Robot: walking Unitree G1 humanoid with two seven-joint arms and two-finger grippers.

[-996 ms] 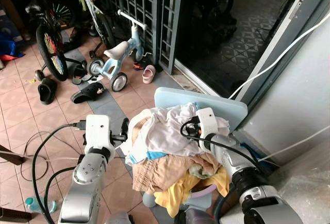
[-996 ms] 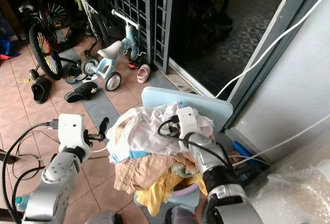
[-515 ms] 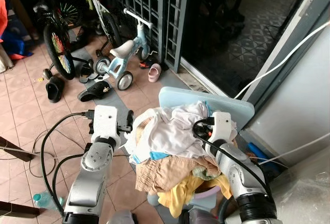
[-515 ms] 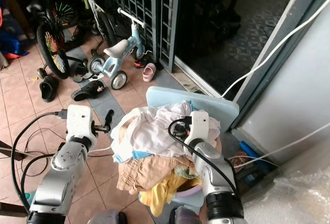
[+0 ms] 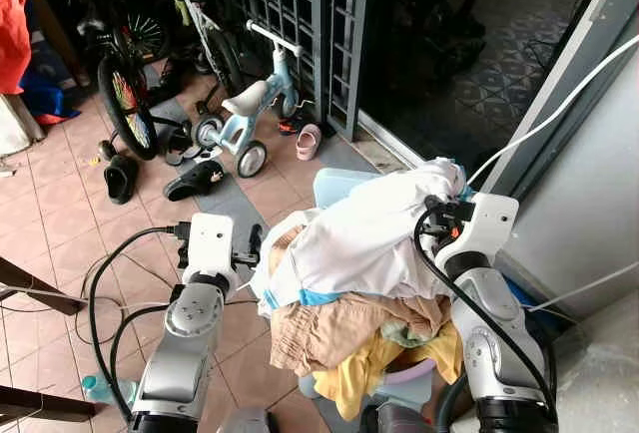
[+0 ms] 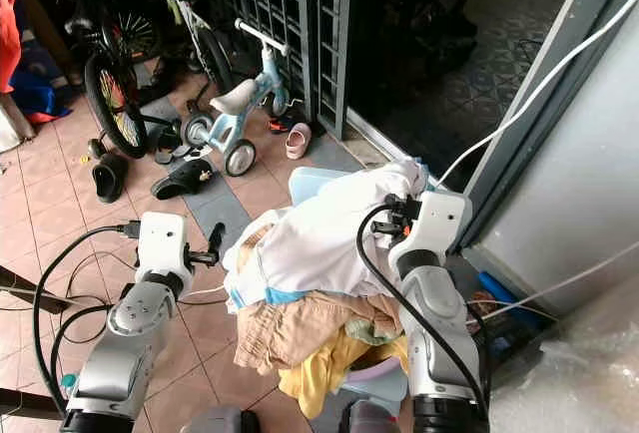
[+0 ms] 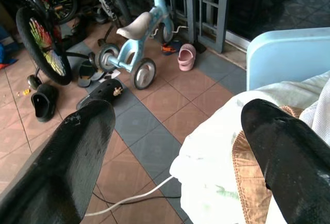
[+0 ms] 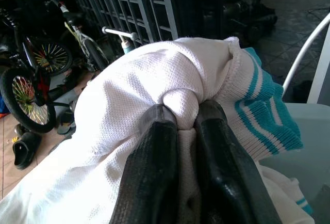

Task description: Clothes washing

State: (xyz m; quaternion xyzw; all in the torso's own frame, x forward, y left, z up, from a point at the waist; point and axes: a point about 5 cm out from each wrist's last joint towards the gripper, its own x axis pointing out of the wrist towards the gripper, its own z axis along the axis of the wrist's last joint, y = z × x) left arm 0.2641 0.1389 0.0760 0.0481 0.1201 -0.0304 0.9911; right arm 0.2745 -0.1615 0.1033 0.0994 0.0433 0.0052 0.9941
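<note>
Nearest the robot, a heap of clothes (image 5: 349, 328) spills over a pale blue chair (image 5: 334, 186): a yellow garment (image 5: 364, 373) at the bottom, a tan one (image 5: 339, 318) above it, and a white shirt with teal trim (image 5: 369, 233) on top. The right gripper (image 8: 180, 126) has its jaws clamped on a bunched fold of that white shirt near the striped collar, holding it lifted above the pile so the cloth drapes down toward the left side. The left gripper (image 7: 175, 146) hangs beside the heap's left edge, jaws wide apart, one finger (image 7: 281, 146) just over the white fabric and tan cloth, gripping nothing.

The shirt looks light, soft and limp; it will likely sag and drag neighbouring pieces, so a second hold on the hanging hem nearest the left gripper would probably steady it. Pinching a thick fold should slip less than a single layer.

Farther off on the tiled floor (image 5: 70, 214) stand a light blue balance bike (image 5: 250, 109), a pink shoe (image 5: 308, 140), black sandals (image 5: 195, 181) and a bicycle (image 5: 125, 94) against the dark gate (image 5: 300, 14).
</note>
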